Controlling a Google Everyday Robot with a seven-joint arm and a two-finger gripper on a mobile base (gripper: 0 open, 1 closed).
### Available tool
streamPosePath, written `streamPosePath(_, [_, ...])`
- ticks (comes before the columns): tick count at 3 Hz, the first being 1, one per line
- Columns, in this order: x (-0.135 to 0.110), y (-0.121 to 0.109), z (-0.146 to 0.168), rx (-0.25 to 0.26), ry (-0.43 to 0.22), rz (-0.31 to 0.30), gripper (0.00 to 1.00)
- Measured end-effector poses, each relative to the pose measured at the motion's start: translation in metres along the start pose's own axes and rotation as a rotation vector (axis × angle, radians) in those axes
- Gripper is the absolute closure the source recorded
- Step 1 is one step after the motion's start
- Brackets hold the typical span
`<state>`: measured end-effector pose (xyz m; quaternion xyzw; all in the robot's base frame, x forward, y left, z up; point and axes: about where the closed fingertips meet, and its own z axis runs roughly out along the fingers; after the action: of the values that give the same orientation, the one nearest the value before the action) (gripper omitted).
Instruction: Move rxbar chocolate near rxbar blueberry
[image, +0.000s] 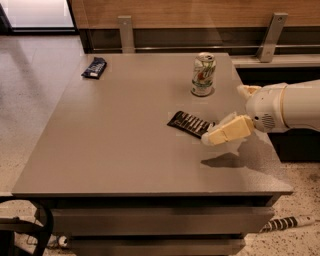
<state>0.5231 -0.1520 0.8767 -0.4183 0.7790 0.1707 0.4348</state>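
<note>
Containers: we record one drinks can (203, 74), upright on the far right part of the table (115, 150). We cannot see what it holds.

Task items: the black bar (191, 124) with white stripes lies flat near the middle right of the table, in front of the can and apart from it. The dark blue bar (94, 67) lies flat at the far left corner, well apart from the black bar.

Hidden or cut off: the white arm (292, 106) runs out of the right edge. The black bar's right end meets the gripper tip, and we cannot tell whether they touch. A striped object (286, 223) on the floor is partly behind the table.

Gripper (226, 132): it hangs low over the right side of the table, just beside the black bar's right end, casting a shadow on the tabletop. It is open.
</note>
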Motion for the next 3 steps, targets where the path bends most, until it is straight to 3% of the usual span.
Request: streamPosePath(3, [0.026,0.006,0.059,-0.013,-0.091,0.074,0.00])
